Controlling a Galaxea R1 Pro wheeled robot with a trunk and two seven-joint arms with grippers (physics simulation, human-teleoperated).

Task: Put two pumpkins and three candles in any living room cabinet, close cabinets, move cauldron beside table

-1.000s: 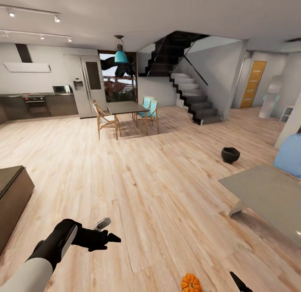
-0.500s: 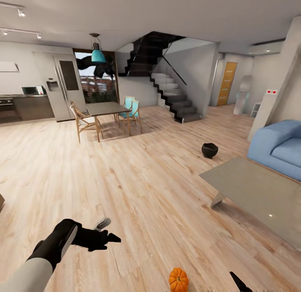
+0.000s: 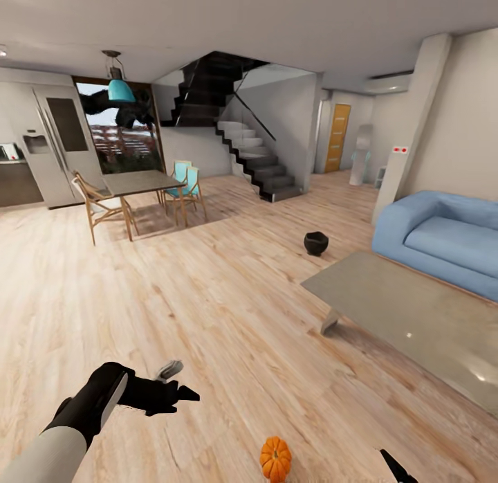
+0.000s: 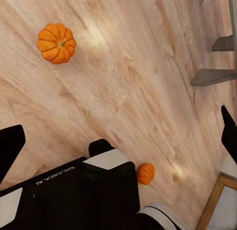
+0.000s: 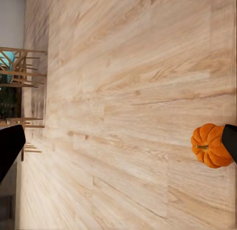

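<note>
The left tool (image 3: 181,380) is spread wide, holding nothing; the right tool's (image 3: 394,467) state I cannot tell. Two ribbed bright-orange pumpkins (image 4: 57,43) (image 4: 145,173) lie on the pale wood floor (image 3: 228,310). One round black cauldron (image 3: 316,243) sits near the grey glass-topped coffee table (image 3: 408,317).

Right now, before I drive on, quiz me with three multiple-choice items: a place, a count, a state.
1. Where does the small round black cauldron sit?
A. on the wooden floor beyond the glass-topped coffee table
B. on the table
C. on the sofa

2. How many orange ribbed pumpkins does the left wrist view show?
A. one
B. two
C. three

3. What is the left gripper holding?
A. a pumpkin
B. a candle
C. nothing

A: it stands on bare planks, apart from the table.
B: one large, one small.
C: its fingers hang empty above the floor.
</note>
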